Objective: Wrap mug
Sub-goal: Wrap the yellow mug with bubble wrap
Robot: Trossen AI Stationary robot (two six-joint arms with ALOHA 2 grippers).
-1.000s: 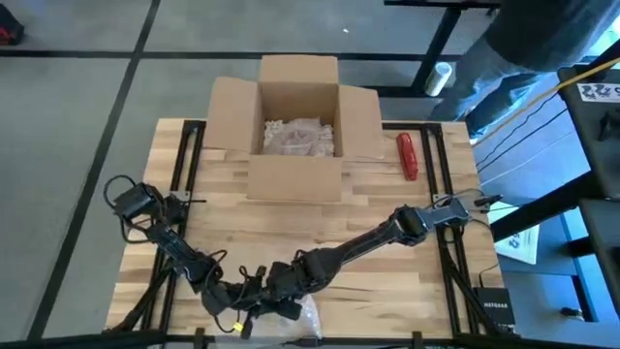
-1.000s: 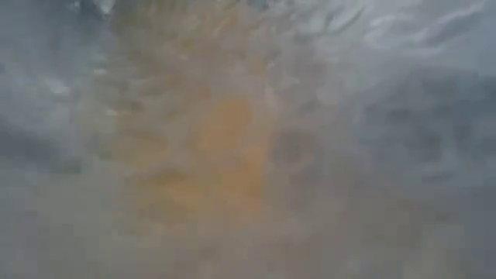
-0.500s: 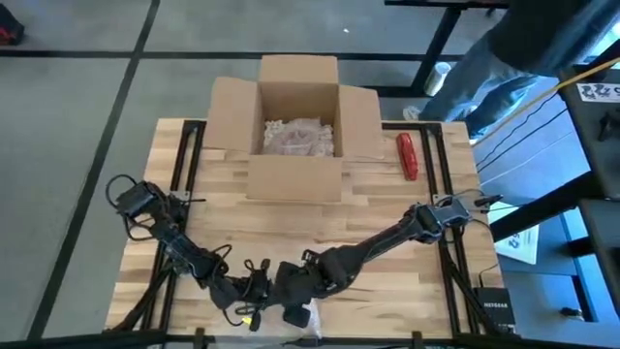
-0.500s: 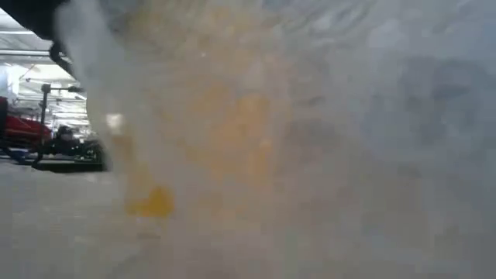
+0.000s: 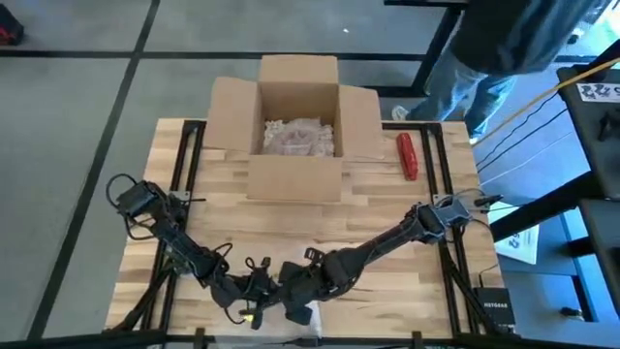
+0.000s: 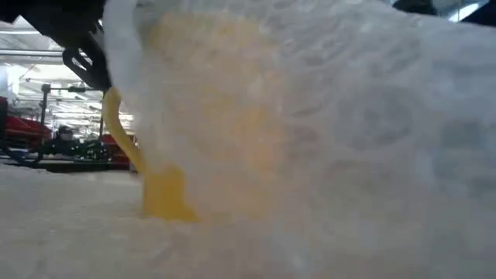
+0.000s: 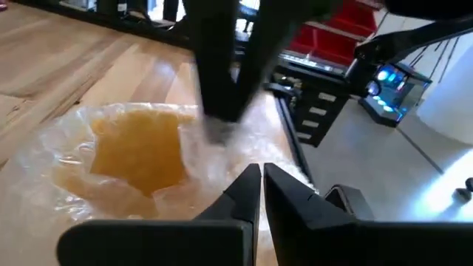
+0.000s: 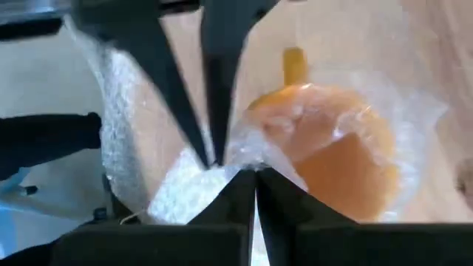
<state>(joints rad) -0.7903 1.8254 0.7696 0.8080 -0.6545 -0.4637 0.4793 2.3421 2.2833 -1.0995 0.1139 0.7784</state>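
**Both grippers pinch the wrap at the near edge**

Here we are at the front edge of the wooden table [image 5: 387, 208], and both arms are crowded over one small bundle; the left gripper [image 7: 261, 176] has its fingers drawn together almost to touching, with clear film bunched right at the tips, so it looks pinched shut on the bubble wrap [image 7: 70, 199], though the contact itself is partly hidden; the right gripper [image 8: 255, 176] shows the same picture, fingers closed to a sliver with a fold of wrap nipped between them.

The yellow mug [image 8: 332, 148] sits at the near edge, midway between the two arms, already under the film; its handle [image 6: 124, 143] pokes out bare in the low view, so I judge the wrapping as well under way but not closed up; the fold-over is the step in hand.

Next move, I'd say, calls for drawing that pinched flap across the mug and tucking the handle side in; too hard a pull could drag the mug along.

The mug reads as a soft orange-yellow blur through the cloudy bubbled plastic; farther back stands an open cardboard box [image 5: 298, 131] with padding inside, a red tool [image 5: 407, 155] lying beside it.
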